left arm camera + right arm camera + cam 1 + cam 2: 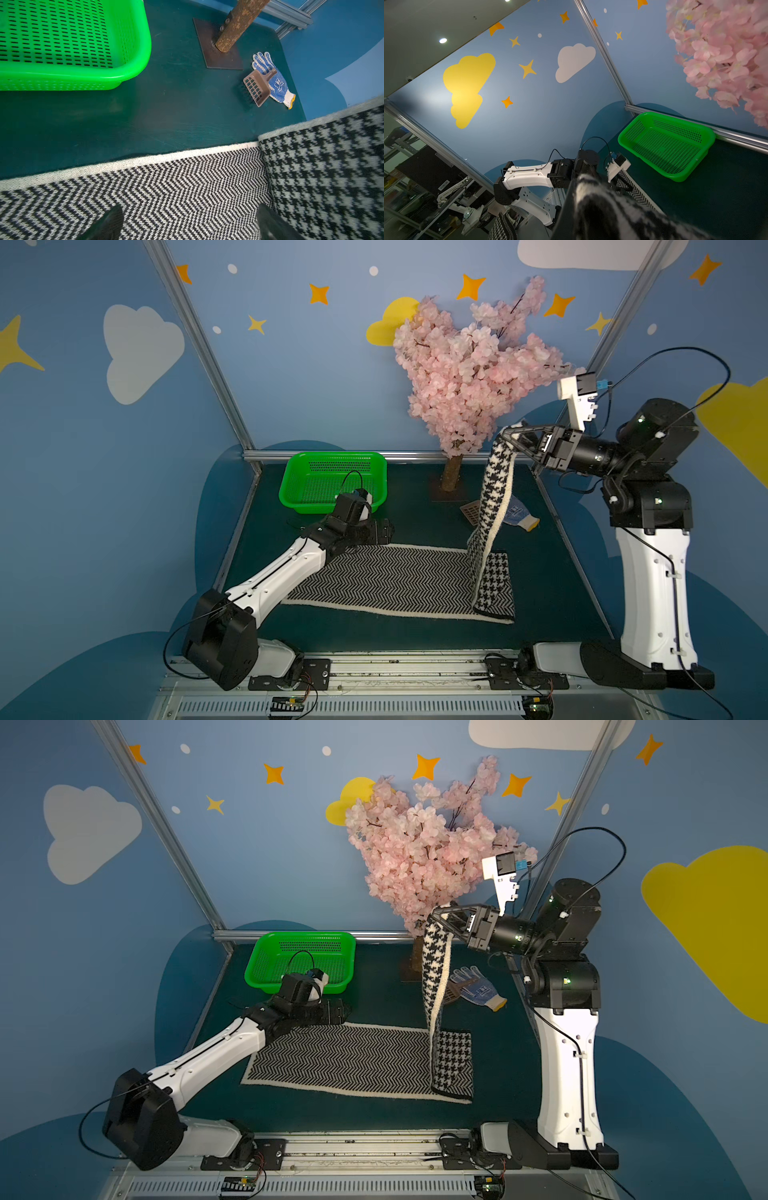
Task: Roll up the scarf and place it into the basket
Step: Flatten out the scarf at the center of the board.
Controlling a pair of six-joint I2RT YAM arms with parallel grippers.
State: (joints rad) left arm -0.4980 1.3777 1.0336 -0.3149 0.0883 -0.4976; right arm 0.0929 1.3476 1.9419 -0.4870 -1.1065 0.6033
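my left arm [286, 568] lies stretched low across the desk [415, 510], its jaws spread wide over the herringbone face of the scarf [395, 576], near the cloth's far cream edge; whether they touch the knit i cannot tell. just beyond those jaws sits the green basket [336, 455], its mesh floor bare. my right arm [648, 593] stands upright with the forearm level, its jaws pressed together on one end of the scarf, high beside the pink blossom tree [469, 364]. from those jaws the cloth hangs houndstooth side out down to the desk, where the rest lies flat. below the right jaws, behind the hanging cloth, a blue-dotted glove [478, 988] lies with the handle of a brown slotted scoop [254, 89] across it. the blue mark on the glove's back is too small for me to read.
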